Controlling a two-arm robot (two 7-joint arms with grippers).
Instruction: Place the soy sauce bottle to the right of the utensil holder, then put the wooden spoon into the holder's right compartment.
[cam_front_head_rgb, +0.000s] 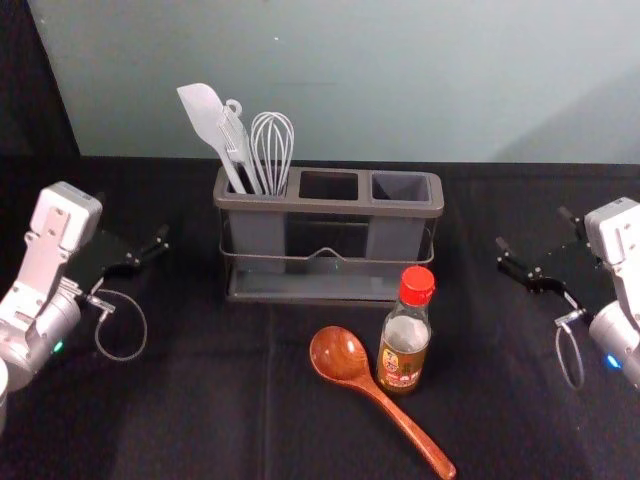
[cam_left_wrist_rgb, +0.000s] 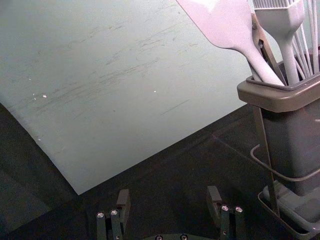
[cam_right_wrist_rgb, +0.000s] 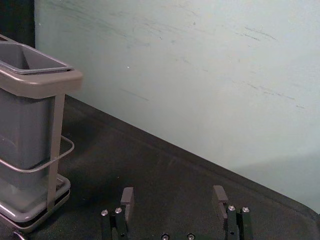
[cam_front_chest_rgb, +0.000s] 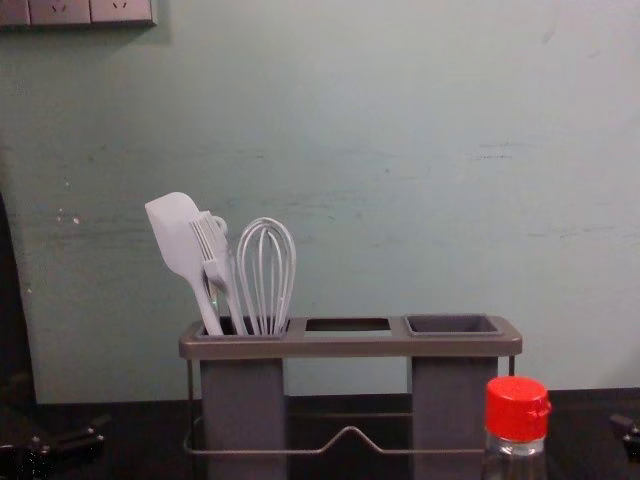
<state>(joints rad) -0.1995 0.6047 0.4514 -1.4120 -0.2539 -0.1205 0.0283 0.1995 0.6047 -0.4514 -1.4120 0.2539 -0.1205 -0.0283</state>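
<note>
The soy sauce bottle (cam_front_head_rgb: 404, 350) stands upright before the utensil holder (cam_front_head_rgb: 330, 207), and the wooden spoon (cam_front_head_rgb: 341, 356) lies beside this bottle. The left gripper (cam_front_head_rgb: 132, 219) and the right gripper (cam_front_head_rgb: 532, 228) are both open, at opposite sides of the holder

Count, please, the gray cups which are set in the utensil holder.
2: the left cup, holding the whisk and spatula, and the right cup, at the holder's other end.

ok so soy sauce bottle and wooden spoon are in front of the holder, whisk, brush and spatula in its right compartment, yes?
Wrong compartment: head view shows the whisk, brush and spatula in the left compartment of the holder. Bottle and wooden spoon are in front, right.
</note>
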